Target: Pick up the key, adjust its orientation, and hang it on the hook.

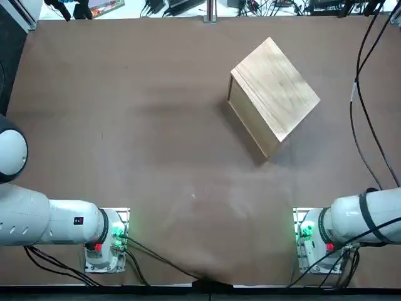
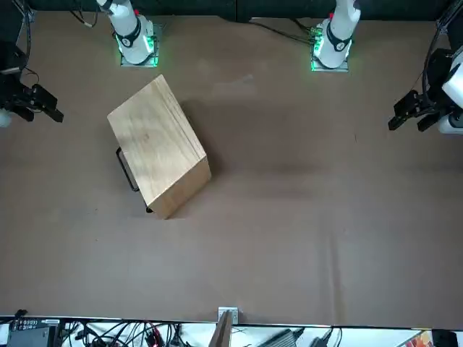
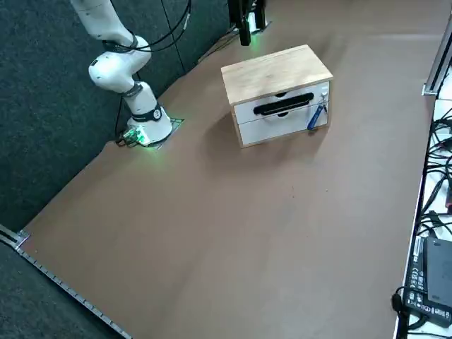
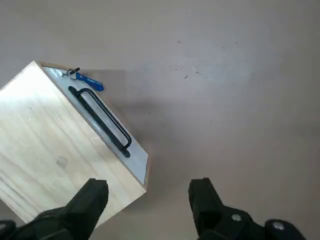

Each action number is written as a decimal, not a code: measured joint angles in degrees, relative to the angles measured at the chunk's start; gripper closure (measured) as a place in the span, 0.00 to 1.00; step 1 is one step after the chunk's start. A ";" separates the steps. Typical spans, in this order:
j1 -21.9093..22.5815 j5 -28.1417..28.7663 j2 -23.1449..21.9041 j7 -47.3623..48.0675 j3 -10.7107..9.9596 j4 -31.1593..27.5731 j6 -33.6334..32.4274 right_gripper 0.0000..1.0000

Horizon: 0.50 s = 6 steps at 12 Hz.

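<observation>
the key [image 3: 316,117] hangs on the hook [image 3: 324,96] at the box's [image 3: 281,94] drawer front

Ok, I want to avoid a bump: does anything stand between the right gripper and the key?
Nothing visible does: the right gripper hovers open, out from the wooden box's drawer front, where the key hangs; only a black handle juts out near it.

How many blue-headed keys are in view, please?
1: the small blue-headed key hangs against the wooden box's white front, beside the black handle. Any inside would be hidden. The open right end effector hovers above the table.
</observation>
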 joint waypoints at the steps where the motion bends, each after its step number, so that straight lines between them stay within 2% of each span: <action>1: 0.00 0.00 -0.04 0.78 0.00 0.00 0.01 0.00; 6: 0.02 0.04 0.04 2.21 0.00 -0.52 0.13 0.00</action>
